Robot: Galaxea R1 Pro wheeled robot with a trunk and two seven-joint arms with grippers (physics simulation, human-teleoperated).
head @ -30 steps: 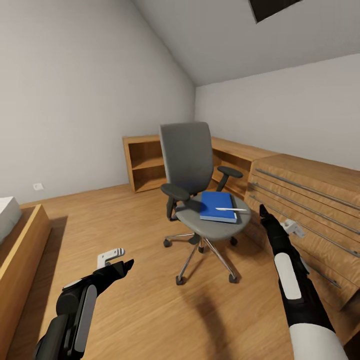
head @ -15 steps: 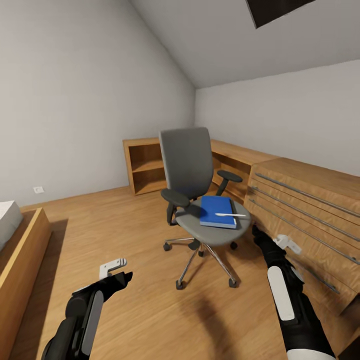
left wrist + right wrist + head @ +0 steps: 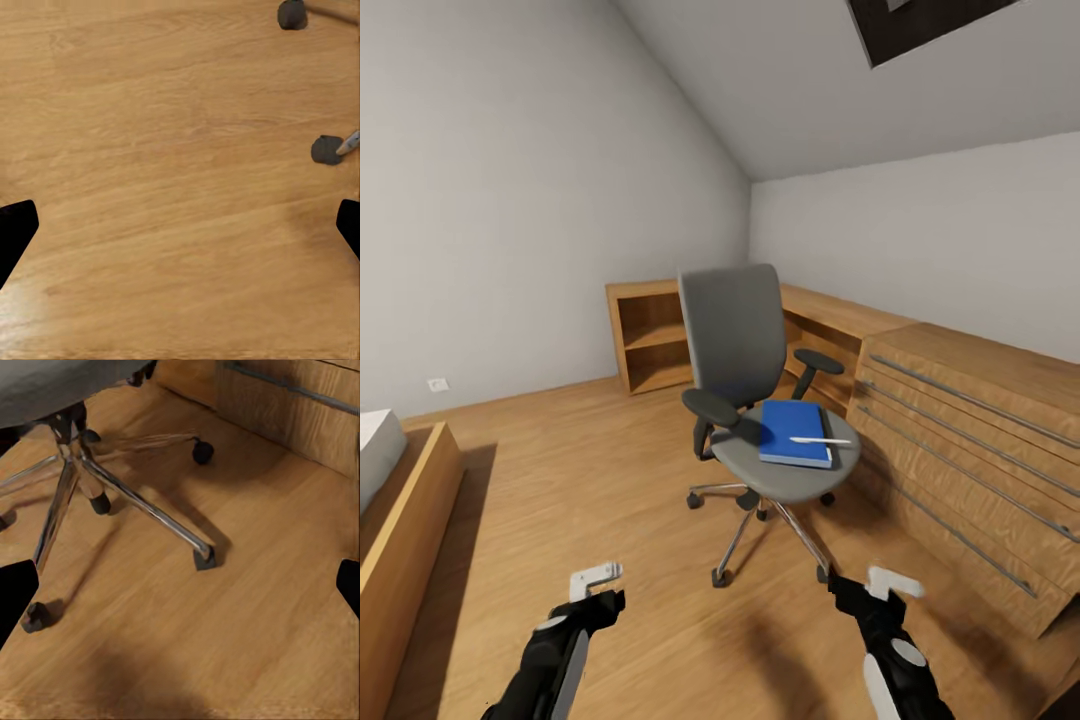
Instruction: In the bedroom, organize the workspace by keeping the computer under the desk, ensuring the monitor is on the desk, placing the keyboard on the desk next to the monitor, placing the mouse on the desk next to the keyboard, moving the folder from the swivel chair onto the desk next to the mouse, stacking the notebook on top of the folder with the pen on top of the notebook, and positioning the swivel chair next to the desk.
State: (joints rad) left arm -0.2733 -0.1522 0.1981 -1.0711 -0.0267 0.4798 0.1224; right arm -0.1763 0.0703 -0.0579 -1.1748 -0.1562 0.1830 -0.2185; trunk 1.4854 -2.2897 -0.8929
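We face chair [image 3: 760, 400]; folder [image 3: 796, 433] with pen [image 3: 822, 440] on seat. Both claws, left [image 3: 596, 578] and right [image 3: 887, 582], low, spread, empty, not reaching yet.

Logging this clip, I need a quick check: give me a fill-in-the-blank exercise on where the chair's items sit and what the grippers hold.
1. The blue folder lies on the seat of the grey swivel ____.
2. A white ____ rests on top of the folder.
3. The wooden drawer unit stands on the chair's ____ side in the head view.
4. Both grippers, left and right, hold ____.

Missing: chair; pen; right; nothing
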